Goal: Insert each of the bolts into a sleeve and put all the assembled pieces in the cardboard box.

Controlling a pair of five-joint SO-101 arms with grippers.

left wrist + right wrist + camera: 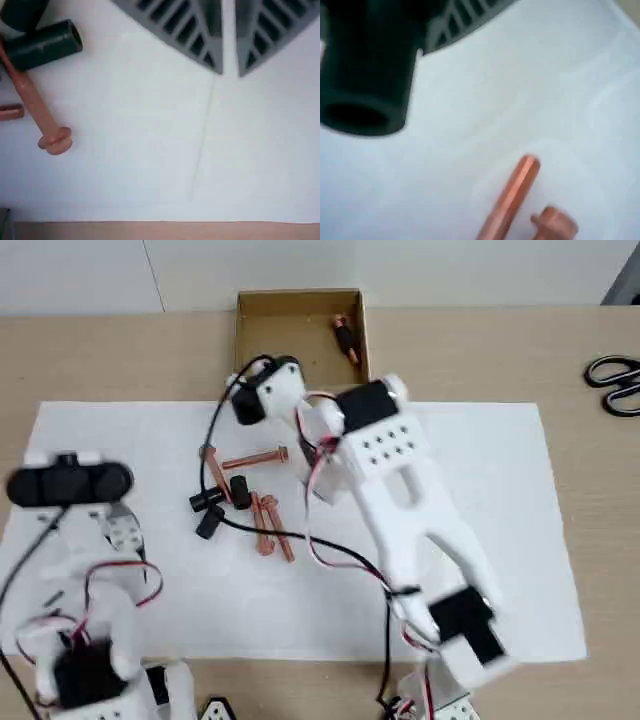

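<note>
The right hand (422,47) is closed on a black sleeve (365,80), whose open mouth hangs over the white sheet (480,540) covering the middle of the desk (120,350). Just beyond that sleeve, in the right wrist view, a copper-coloured bolt (512,200) lies flat on the sheet, with the head of a second bolt (555,225) close beside it. From above, the white right arm reaches across the sheet toward the cardboard box (290,335), which sits at the desk's far edge with one assembled piece (346,338) lying in it near its right wall. The loose parts are clustered on the sheet in front of the box: several bolts (262,525) and three loose sleeves (240,490), some touching or crossing. The left hand (230,72) hangs over a bare part of the sheet on its left side, all but closed, with only a thin slit between its ribbed fingers (200,35) and nothing in it; another sleeve (42,45) and a long bolt (37,107) lie off to one side. Scissors (615,383) rest on the bare desk, well apart from everything.
</note>
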